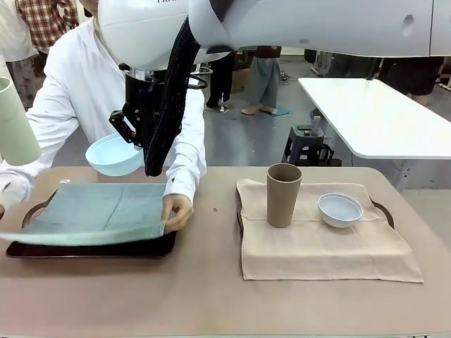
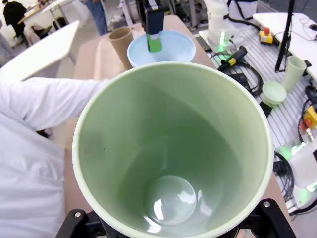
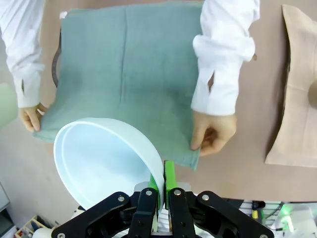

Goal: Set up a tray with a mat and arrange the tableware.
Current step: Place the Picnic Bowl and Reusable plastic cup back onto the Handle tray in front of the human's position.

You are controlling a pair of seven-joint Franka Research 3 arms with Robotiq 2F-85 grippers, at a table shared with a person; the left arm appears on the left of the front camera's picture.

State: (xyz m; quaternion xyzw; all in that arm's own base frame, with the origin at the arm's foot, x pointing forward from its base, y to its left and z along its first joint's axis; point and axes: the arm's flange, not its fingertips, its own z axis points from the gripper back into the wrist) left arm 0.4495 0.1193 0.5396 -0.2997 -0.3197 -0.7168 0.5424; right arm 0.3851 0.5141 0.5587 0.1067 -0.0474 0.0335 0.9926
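A: Item one, left tray (image 1: 28,248): dark, near the table edge. Green mat (image 1: 91,211) partly on it; the person's hands (image 1: 177,211) hold the near corners, cloth not yet flat.

B: Item two, left gripper (image 2: 168,225)?

A: Jaws spread wide round the green tumbler (image 1: 14,123), held aloft at the table's left edge, apart from the mat.

B: Item three, right gripper (image 3: 163,191)?

A: Fingers pressed together, pinching the rim of the blue bowl (image 1: 114,155), which hangs tilted above the mat's near edge.

B: Item four, the other set?

A: Beige mat (image 1: 317,239) with brown tumbler (image 1: 283,195) upright and white bowl (image 1: 340,210) just beside it, apart. Looks finished.

B: Handling advice?

A: Wait, I judge, until the hands leave and the mat lies smooth. Then level the bowl before release, since a rim pinch may let it tip. Set the tumbler down upright, copying the beige layout.
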